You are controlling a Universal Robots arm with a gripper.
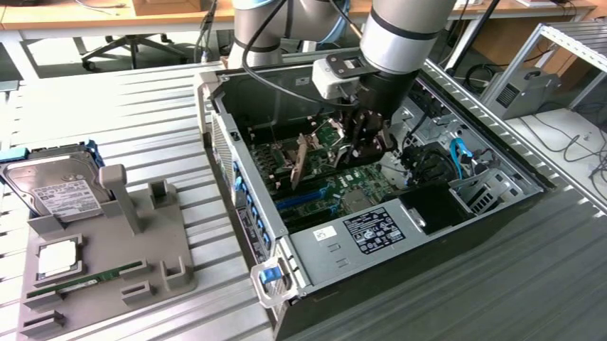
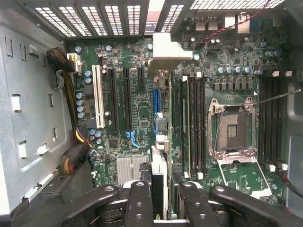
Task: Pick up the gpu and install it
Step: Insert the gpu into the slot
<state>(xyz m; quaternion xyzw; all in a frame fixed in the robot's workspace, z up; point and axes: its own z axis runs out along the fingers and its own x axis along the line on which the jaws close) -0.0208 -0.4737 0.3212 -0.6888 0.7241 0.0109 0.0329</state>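
The gpu (image 1: 301,160) hangs inside the open computer case (image 1: 270,234), just above the motherboard (image 1: 328,193), its end bracket showing in the exterior view. My gripper (image 1: 360,142) is shut on it from above. In the wrist view the gpu (image 2: 162,142) appears edge-on between my black fingers (image 2: 141,201), running over the expansion slots (image 2: 128,101). Its silver end bracket (image 2: 166,53) reaches toward the case's slotted rear wall. I cannot tell whether the card's edge touches a slot.
A grey fixture (image 1: 114,263) at the exterior view's left carries a silver hard drive (image 1: 57,192), a green RAM stick (image 1: 87,281) and a square chip (image 1: 57,258). Case walls, cables (image 2: 71,137), the CPU socket (image 2: 232,130) and a heatsink (image 2: 131,168) surround the card.
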